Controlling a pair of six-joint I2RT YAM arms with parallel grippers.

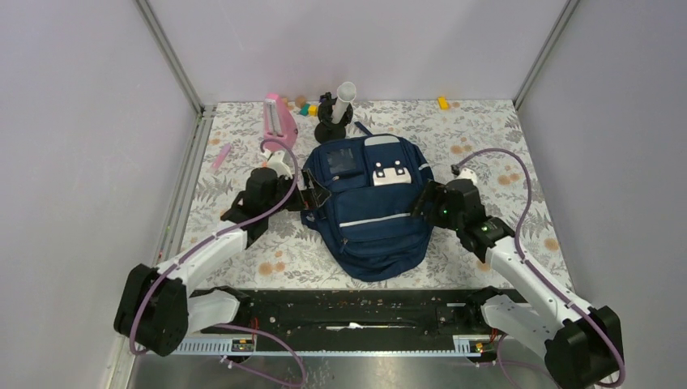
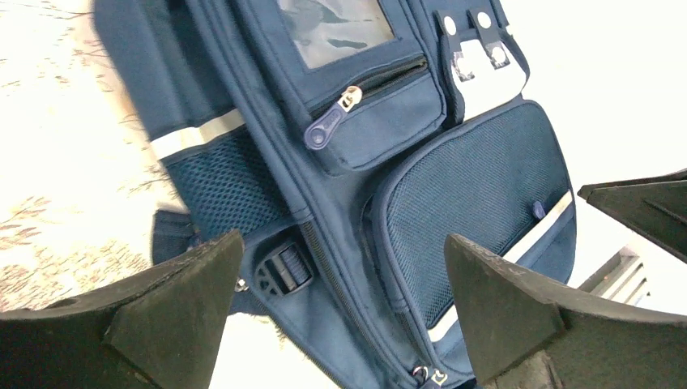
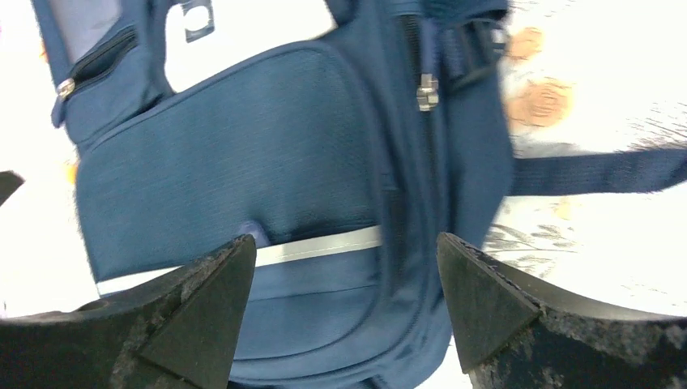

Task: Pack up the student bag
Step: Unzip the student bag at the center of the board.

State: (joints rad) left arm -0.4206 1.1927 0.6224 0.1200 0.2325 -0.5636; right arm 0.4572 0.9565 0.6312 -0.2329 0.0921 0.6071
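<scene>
The student bag lay flat and front-up at the middle of the worktop, its base toward the near edge and its top toward the far edge. From above, its pockets looked zipped.

The left gripper sat just beside the bag's left flank and the right gripper just beside its right flank. Only the wrist views settled their state: each claw stood spread wide, with nothing between its fingers.

The left wrist view showed a navy zip pull under a clear window pocket, a mesh pocket and a black buckle low on the side. The right wrist view, somewhat blurred, added a light stripe across the front and a navy strap trailing onto the floral surface.

Only the overhead view took in the far edge: a pink object, a black stand holding a white tube and a yellow block near the far right corner.
</scene>
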